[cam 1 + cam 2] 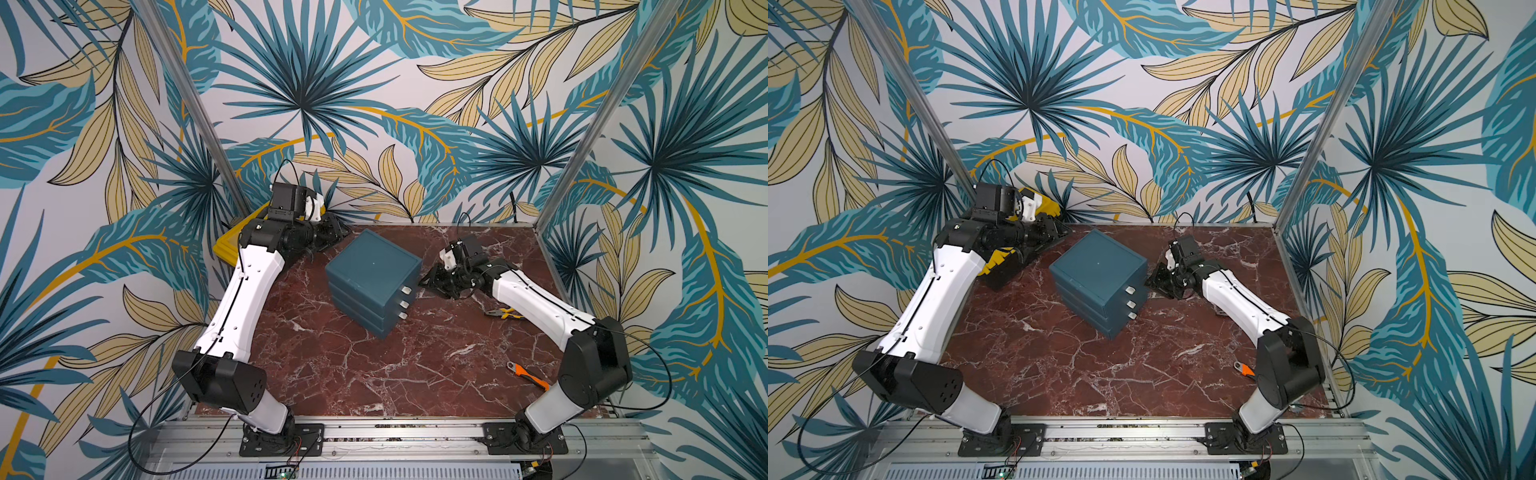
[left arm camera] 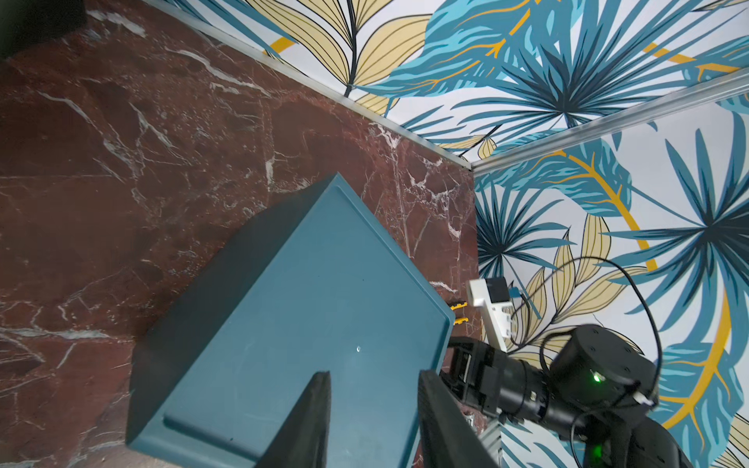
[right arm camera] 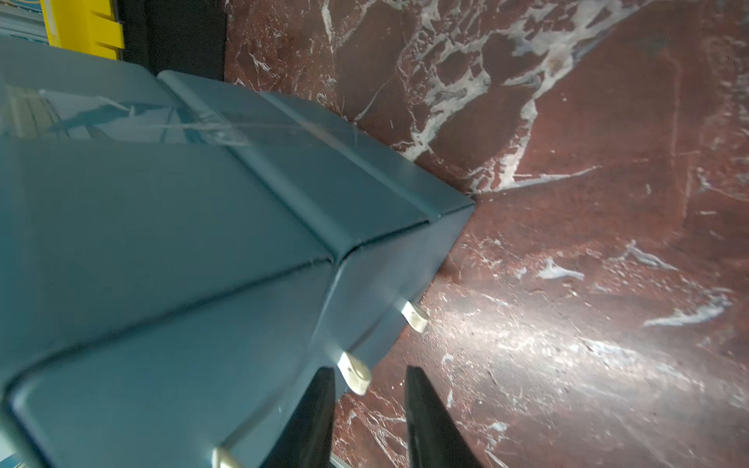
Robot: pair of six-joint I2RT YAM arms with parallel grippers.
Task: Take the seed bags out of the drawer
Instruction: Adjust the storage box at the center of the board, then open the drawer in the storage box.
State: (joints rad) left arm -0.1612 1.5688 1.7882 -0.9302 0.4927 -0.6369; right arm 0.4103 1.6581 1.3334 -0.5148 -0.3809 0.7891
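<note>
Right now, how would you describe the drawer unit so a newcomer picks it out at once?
On the red marble tabletop, roughly at its centre, stands a dark teal drawer unit turned corner-on to the camera. Unlike the flat pliers and orange-handled tool nearby, it is tall and boxy, with three small white tab handles stacked down one face.

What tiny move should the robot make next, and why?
Probably nudge the right pincer forward and shut it on the middle handle. That handle seems to sit just at the tips of its open jaws, all three drawers of the blue box look shut, and no seed bags show yet.
</note>
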